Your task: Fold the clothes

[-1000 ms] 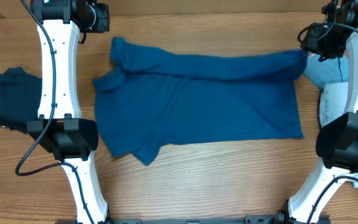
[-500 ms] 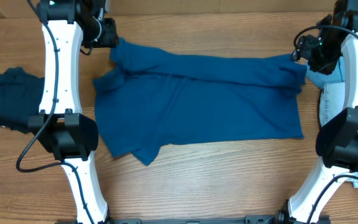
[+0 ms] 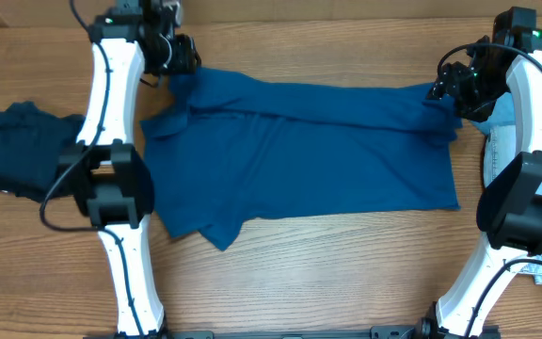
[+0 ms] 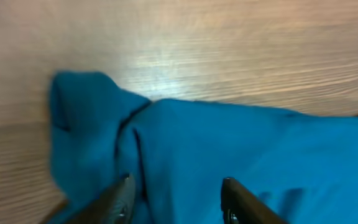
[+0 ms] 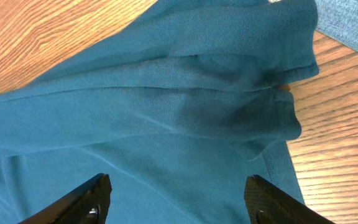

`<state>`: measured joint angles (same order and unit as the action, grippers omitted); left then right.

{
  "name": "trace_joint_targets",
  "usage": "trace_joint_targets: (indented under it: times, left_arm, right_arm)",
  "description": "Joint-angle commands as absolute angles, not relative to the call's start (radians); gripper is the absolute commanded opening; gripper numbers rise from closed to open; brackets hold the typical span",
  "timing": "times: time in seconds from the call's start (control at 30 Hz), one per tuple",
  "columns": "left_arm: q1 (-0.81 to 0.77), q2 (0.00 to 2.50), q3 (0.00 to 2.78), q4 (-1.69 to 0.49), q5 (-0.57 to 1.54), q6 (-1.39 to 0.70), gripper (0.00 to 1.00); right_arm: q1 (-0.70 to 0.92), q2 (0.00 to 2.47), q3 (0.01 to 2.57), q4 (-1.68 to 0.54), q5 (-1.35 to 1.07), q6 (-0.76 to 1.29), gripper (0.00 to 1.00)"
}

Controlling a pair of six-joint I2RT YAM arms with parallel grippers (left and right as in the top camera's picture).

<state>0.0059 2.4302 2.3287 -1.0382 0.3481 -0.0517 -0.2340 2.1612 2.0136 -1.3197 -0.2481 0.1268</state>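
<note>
Fabric of the mid-blue garment (image 3: 299, 160) is seen from overhead spread on the table (image 3: 327, 282), its long axis running left to right. Its far left corner lies at the left gripper (image 3: 173, 55), its far right corner at the right gripper (image 3: 447, 87). A navy garment (image 3: 17, 151) lies well apart; denim (image 3: 506, 141) is just beside the right edge.

In the left wrist view, the left gripper (image 4: 179, 202) is parted over the garment's bunched corner (image 4: 79, 124), nothing pinched.

In the right wrist view, the right gripper (image 5: 179, 199) is spread wide above folded fabric (image 5: 166, 124), nothing held.
</note>
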Motion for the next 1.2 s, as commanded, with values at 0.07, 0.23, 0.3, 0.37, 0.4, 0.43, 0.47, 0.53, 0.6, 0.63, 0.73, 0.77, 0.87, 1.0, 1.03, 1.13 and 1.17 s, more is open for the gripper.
trace_joint_targets:
  times: [0.07, 0.23, 0.3, 0.37, 0.4, 0.43, 0.47, 0.53, 0.6, 0.63, 0.73, 0.77, 0.87, 1.0, 1.03, 1.13, 1.17]
  left_arm:
    - [-0.018, 2.494, 2.318, -1.013, 0.39, -0.083, 0.43]
    - [-0.02, 2.489, 2.336, -0.99, 0.393, -0.093, 0.04]
    - [-0.01, 2.486, 2.396, -0.998, 0.393, -0.093, 0.04]
    - [0.003, 2.479, 2.5, -1.019, 0.392, -0.093, 0.04]
    - [0.015, 2.47, 2.58, -1.035, 0.389, -0.093, 0.04]
    - [0.023, 2.462, 2.638, -1.044, 0.389, -0.093, 0.04]
    - [0.028, 2.457, 2.679, -1.05, 0.389, -0.093, 0.04]
    - [0.038, 2.439, 2.754, -1.066, 0.39, -0.088, 0.04]
    - [0.038, 2.43, 2.785, -1.103, 0.389, -0.062, 0.04]
    - [0.038, 2.429, 2.791, -1.127, 0.389, -0.044, 0.04]
    - [0.038, 2.429, 2.792, -1.164, 0.385, -0.028, 0.04]
    - [0.038, 2.429, 2.792, -1.164, 0.386, -0.029, 0.04]
    - [0.038, 2.429, 2.792, -1.168, 0.386, -0.029, 0.04]
    - [0.038, 2.429, 2.792, -1.177, 0.386, -0.029, 0.04]
    - [0.038, 2.429, 2.792, -1.178, 0.386, -0.029, 0.04]
    - [0.036, 2.429, 2.792, -1.177, 0.385, -0.028, 0.04]
    - [0.036, 2.429, 2.792, -1.177, 0.385, -0.028, 0.04]
  right_arm:
    - [-0.236, 2.155, 2.016, -1.311, -0.256, 0.127, 0.73]
    - [-0.236, 2.155, 2.016, -1.307, -0.256, 0.127, 0.73]
    - [-0.236, 2.155, 2.016, -1.307, -0.256, 0.127, 0.73]
    - [-0.236, 2.155, 2.016, -1.309, -0.255, 0.127, 0.73]
    - [-0.236, 2.155, 2.016, -1.308, -0.255, 0.127, 0.73]
    - [-0.236, 2.155, 2.016, -1.308, -0.255, 0.127, 0.73]
    - [-0.236, 2.155, 2.016, -1.308, -0.256, 0.127, 0.73]
    - [-0.236, 2.155, 2.016, -1.311, -0.255, 0.124, 0.73]
    - [-0.236, 2.155, 2.015, -1.311, -0.256, 0.124, 0.74]
    - [-0.236, 2.155, 2.015, -1.31, -0.255, 0.124, 0.75]
    - [-0.242, 2.161, 2.015, -1.266, -0.211, 0.123, 0.78]
    - [-0.245, 2.168, 2.015, -1.252, -0.212, 0.123, 0.78]
    - [-0.251, 2.212, 2.015, -1.235, -0.239, 0.096, 0.78]
    - [-0.245, 2.32, 2.015, -1.277, -0.336, 0.061, 0.7]
    - [-0.241, 2.328, 2.015, -1.294, -0.343, 0.045, 0.7]
    - [-0.235, 2.329, 2.015, -1.329, -0.342, 0.04, 0.71]
    - [-0.235, 2.333, 2.015, -1.332, -0.342, 0.04, 0.71]
